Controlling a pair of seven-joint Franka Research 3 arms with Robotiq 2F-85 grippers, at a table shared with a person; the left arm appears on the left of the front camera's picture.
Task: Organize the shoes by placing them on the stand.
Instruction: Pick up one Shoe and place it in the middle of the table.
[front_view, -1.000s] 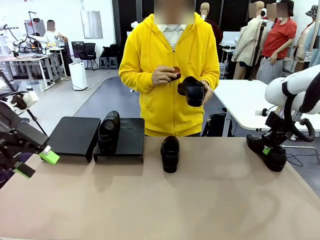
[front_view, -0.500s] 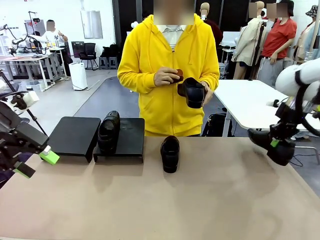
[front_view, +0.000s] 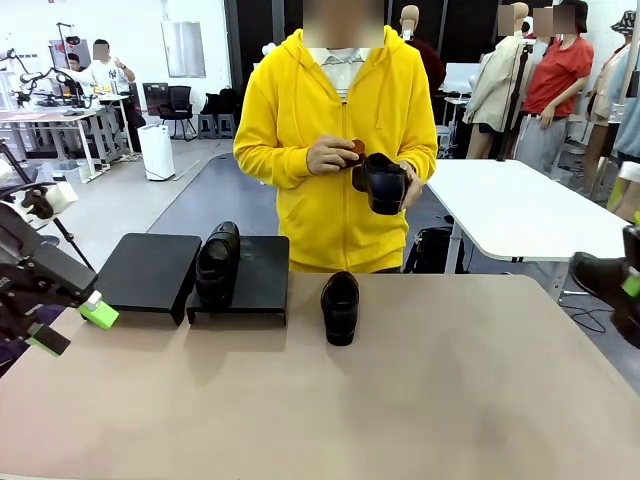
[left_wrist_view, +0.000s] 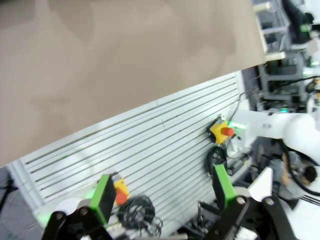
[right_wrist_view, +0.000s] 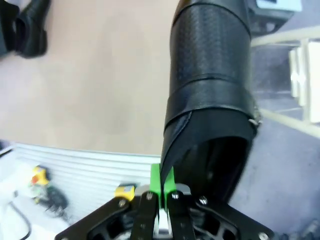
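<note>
The right gripper (front_view: 628, 286) is clamped together on the thin side wall of the gripped shoe (front_view: 598, 279). In the right wrist view its pads (right_wrist_view: 161, 176) pinch the leather at the opening, so the shoe (right_wrist_view: 210, 85) juts straight out beyond the fingers, toe away from the wrist. That rim pinch likely suits carrying and setting it down sole-first, though so narrow a hold could let the shoe swing. It hangs lifted at the worktop's (front_view: 450, 400) right edge. The stand (front_view: 150, 272), two low black platforms side by side, lies well apart from this gripper, far to its left. The stand shoe (front_view: 217, 262) already sits there, at the seam between the platforms, leaving the left platform bare and a strip free on the right one. Between the right gripper and the stand, the middle shoe (front_view: 340, 306) rests on the worktop, a likely obstacle to a low carry. Beyond the far edge a person holds the fourth shoe (front_view: 385, 182) in one hand and a small brown brush-like thing in the other, at chest height. The left gripper (front_view: 72, 327) hangs with fingers wide apart and nothing between them (left_wrist_view: 165, 192), just in front of the stand's left platform, where it may crowd that spot.
</note>
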